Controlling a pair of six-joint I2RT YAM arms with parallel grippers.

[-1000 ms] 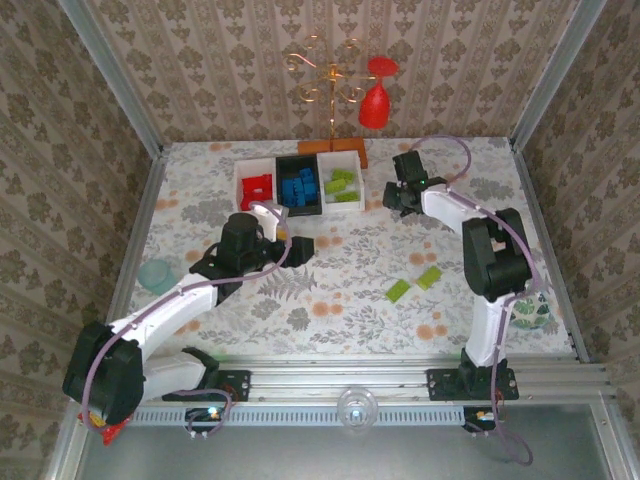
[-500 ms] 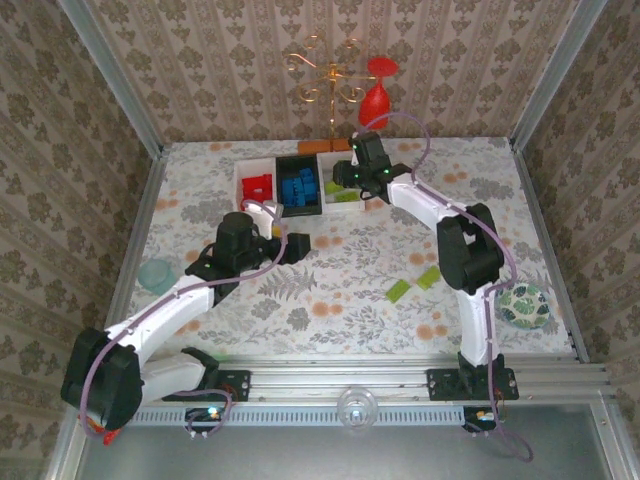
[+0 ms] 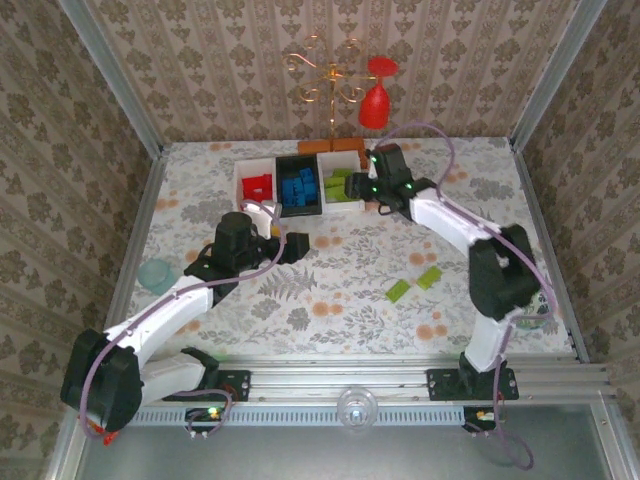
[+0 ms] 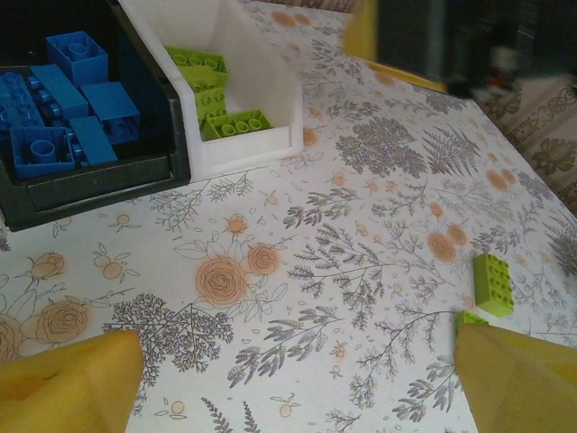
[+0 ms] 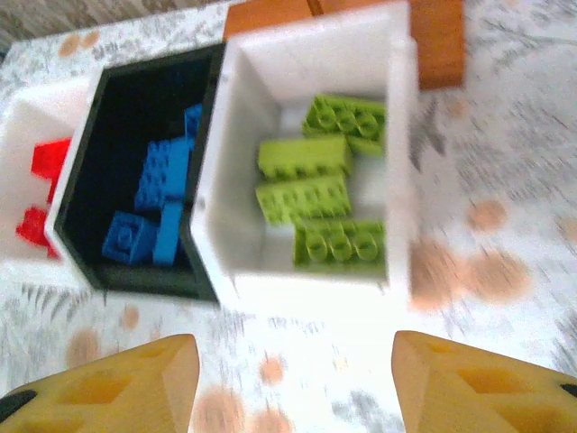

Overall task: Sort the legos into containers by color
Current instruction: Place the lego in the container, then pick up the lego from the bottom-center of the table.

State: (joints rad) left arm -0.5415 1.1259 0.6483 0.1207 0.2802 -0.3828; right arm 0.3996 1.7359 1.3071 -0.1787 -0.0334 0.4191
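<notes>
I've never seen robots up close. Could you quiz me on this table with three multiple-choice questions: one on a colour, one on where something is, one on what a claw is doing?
1. What colour are the bricks in the black bin? A. red B. blue C. green
2. Where are the two loose green bricks? A. in the black bin B. on the table C. in a gripper
3. How is the right gripper? A. shut on a brick B. shut, empty C. open, empty

Answers: 1 B, blue bricks lie inside it. 2 B, both lie flat on the flowered surface. 3 C, its fingers stand apart with nothing between them.
</notes>
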